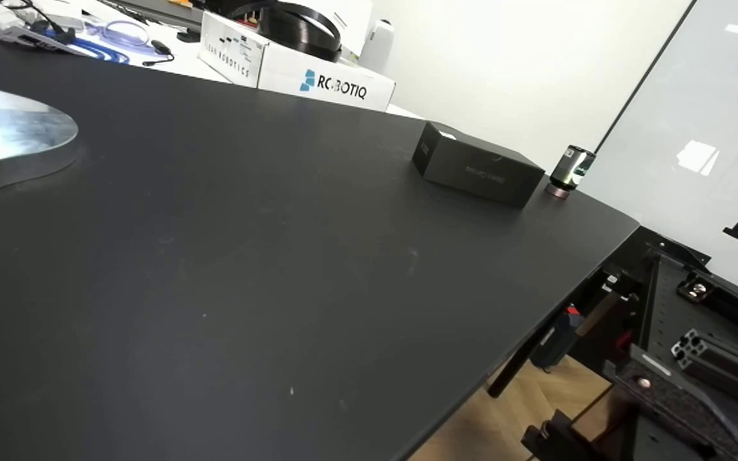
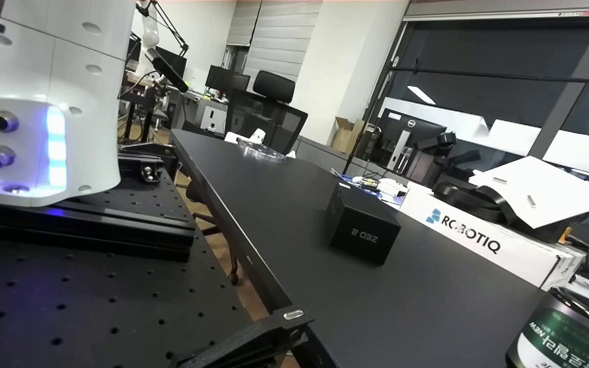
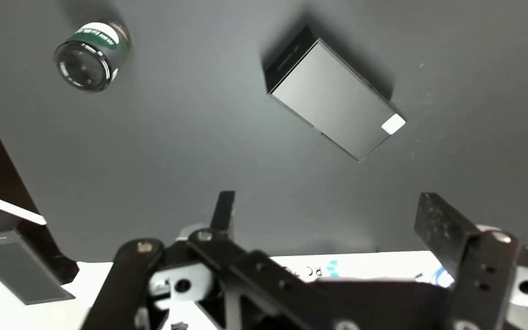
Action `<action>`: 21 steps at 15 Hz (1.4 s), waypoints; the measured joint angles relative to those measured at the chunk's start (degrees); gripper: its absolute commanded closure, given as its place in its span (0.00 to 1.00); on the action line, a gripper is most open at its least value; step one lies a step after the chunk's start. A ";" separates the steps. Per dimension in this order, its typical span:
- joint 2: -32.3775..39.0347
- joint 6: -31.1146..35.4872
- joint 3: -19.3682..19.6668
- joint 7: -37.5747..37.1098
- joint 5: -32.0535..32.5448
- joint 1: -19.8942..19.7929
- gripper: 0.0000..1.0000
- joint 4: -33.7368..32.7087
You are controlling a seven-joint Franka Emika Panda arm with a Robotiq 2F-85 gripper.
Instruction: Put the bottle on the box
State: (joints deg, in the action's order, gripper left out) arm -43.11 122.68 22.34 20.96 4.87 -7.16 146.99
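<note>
The bottle (image 3: pixel 92 57) shows at the upper left of the wrist view, with a dark round end, a green and white label and a narrower far end. In both exterior views the bottle (image 1: pixel 572 169) (image 2: pixel 565 332) stands on the table near its edge, partly cut off in one of them. The black box (image 3: pixel 337 101) lies flat at the upper middle of the wrist view, with a small white sticker; it also shows in both exterior views (image 1: pixel 481 169) (image 2: pixel 363 227). The bottle is beside the box, apart from it. My gripper (image 3: pixel 327 197) is open and empty above the table.
A white Robotiq box (image 1: pixel 327 80) (image 2: pixel 458 232) stands along the table's far side, with black items on it. A shiny metal plate (image 1: pixel 16 137) lies at the table's other end. The white robot base (image 2: pixel 44 102) stands on a black perforated plate (image 2: pixel 95 301) beside the table edge.
</note>
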 measured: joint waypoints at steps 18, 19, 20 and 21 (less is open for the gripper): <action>47.95 17.26 4.04 2.66 -15.33 -9.78 0.00 -19.27; 49.13 17.10 3.56 3.19 -15.47 -10.91 0.00 -19.63; 50.16 16.95 3.18 3.87 -15.50 -12.05 0.00 -19.80; 51.00 16.91 2.83 4.65 -15.50 -13.21 0.00 -19.82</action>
State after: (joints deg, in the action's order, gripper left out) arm 7.89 139.59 25.17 25.61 -10.63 -20.37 127.17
